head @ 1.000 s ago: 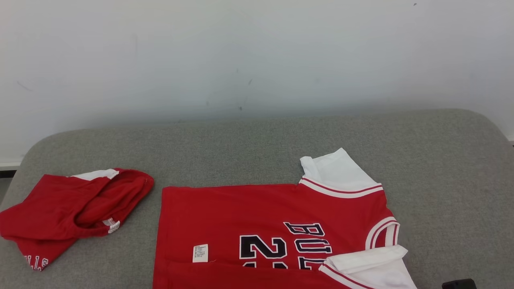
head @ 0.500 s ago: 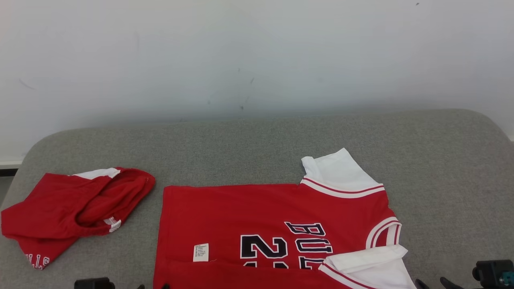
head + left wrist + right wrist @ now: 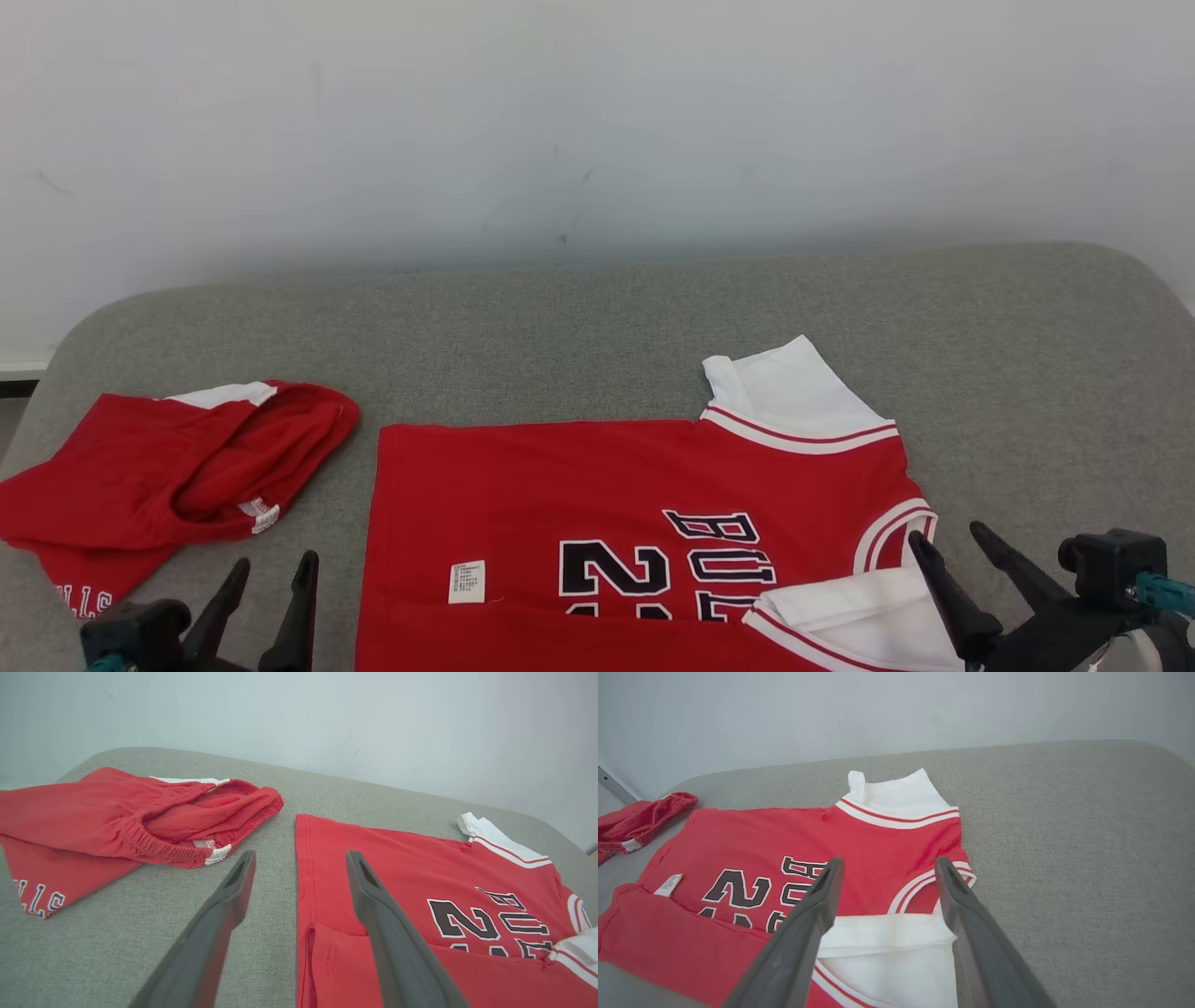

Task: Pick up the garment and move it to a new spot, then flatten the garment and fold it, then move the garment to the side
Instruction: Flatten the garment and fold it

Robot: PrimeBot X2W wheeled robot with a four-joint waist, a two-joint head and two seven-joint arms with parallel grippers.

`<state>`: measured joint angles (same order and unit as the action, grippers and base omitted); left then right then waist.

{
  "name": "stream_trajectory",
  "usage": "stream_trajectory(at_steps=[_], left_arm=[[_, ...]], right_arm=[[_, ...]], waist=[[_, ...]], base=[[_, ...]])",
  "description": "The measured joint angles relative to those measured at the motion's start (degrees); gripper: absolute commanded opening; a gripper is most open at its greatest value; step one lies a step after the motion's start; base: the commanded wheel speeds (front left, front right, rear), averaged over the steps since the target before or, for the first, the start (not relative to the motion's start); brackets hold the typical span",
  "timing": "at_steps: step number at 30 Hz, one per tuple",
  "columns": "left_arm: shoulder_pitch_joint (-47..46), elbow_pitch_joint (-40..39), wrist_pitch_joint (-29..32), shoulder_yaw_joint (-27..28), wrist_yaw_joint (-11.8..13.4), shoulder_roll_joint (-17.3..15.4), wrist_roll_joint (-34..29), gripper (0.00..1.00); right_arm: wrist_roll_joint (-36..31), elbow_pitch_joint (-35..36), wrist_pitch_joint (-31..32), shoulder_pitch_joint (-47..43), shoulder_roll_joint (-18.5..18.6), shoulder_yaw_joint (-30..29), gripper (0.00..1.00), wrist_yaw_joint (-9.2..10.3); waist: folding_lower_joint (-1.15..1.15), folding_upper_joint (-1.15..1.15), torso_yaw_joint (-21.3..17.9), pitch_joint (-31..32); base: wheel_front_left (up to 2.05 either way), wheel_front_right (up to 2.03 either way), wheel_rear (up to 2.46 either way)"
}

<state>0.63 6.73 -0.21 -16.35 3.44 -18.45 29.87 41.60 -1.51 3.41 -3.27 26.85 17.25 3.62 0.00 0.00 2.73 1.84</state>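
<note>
Left jaws at 7 o'clock and right jaws at 5 gape wide, both empty. Jersey (image 3: 523, 485) lies flat at 6 on the grey pad (image 3: 560, 336); shorts (image 3: 140, 467) bunched at 8, just apart.

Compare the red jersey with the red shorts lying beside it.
The jersey lies spread flat, its near edge folded over; the shorts lie bunched, waistband gaping. The jersey has white sleeves and a large black number; the shorts are almost all red with small lettering at one hem. The jersey covers more cushion than the shorts. Both are red and rest apart on the grey cushion.
</note>
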Motion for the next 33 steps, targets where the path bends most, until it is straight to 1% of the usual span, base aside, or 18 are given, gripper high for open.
stream_trajectory(at_steps=[2, 5, 8, 11, 16, 19, 24, 27, 29, 33], left_arm=[[0.0, 0.0, -1.4, 0.4, 0.7, 0.3, -0.5, 1.00], [0.0, -0.1, -3.0, 0.7, 1.2, 0.5, -1.1, 1.00], [0.1, -0.2, -4.7, 1.3, 1.6, 0.5, -1.5, 1.00], [0.3, -1.3, -6.7, 2.5, 2.2, 0.9, -2.7, 1.00], [0.5, -1.3, -8.6, 3.0, 2.7, 2.0, -3.6, 1.00], [0.8, -0.9, -9.5, 3.1, 3.1, 2.7, -4.0, 1.00], [1.4, -0.6, -9.9, 2.9, 3.1, 3.7, -4.7, 1.00], [1.2, -0.1, -9.9, 2.4, 3.1, 3.5, -4.9, 1.00], [0.6, 0.4, -9.4, 2.0, 3.0, 3.3, -5.1, 1.00], [-2.8, 2.1, -8.2, 1.3, 1.5, 1.8, -5.2, 1.00]], right_arm=[[-1.3, 0.1, -1.7, 0.9, -0.5, 0.1, 1.00, 0.43], [-3.1, 0.0, -4.3, 1.8, -1.2, 0.0, 1.00, 0.52], [-5.4, -0.1, -7.2, 2.9, -1.2, -0.6, 1.00, 1.43], [-6.4, -0.3, -10.0, 3.4, -2.2, -1.2, 1.00, 1.76], [-9.7, -1.3, -13.1, 3.8, -3.9, 0.3, 1.00, 2.11], [-10.6, -2.0, -15.1, 3.9, -4.6, 0.0, 1.00, 2.44], [-11.6, -3.6, -15.9, 4.0, -4.6, -0.7, 1.00, 2.52], [-12.1, -4.1, -16.1, 4.2, -4.6, -0.9, 1.00, 2.55], [-12.5, -4.5, -16.1, 4.7, -4.6, -0.9, 1.00, 2.94], [-13.6, -4.8, -16.4, 5.6, -5.1, -0.2, 1.00, 2.93]], waist=[[0.00, 0.00, 0.0, -0.2], [0.00, 0.00, 0.1, -0.4], [0.00, 0.00, 0.2, -0.6], [0.00, 0.00, 0.3, -0.7], [0.00, 0.00, 0.5, -0.9], [0.00, 0.00, 0.5, -1.0], [0.00, 0.00, 0.6, -1.1], [0.00, 0.00, 0.7, -1.2], [0.00, 0.00, 0.6, -1.3], [0.00, 0.00, 0.4, -1.8]], base=[[0.00, 0.00, 0.00], [0.00, 0.00, 0.00], [0.00, 0.00, 0.00], [0.00, 0.00, 0.00], [0.00, 0.00, 0.00], [0.00, 0.00, 0.00], [0.00, 0.00, 0.00], [0.00, 0.00, 0.00], [0.00, 0.00, 0.00], [0.00, 0.00, 0.00]])
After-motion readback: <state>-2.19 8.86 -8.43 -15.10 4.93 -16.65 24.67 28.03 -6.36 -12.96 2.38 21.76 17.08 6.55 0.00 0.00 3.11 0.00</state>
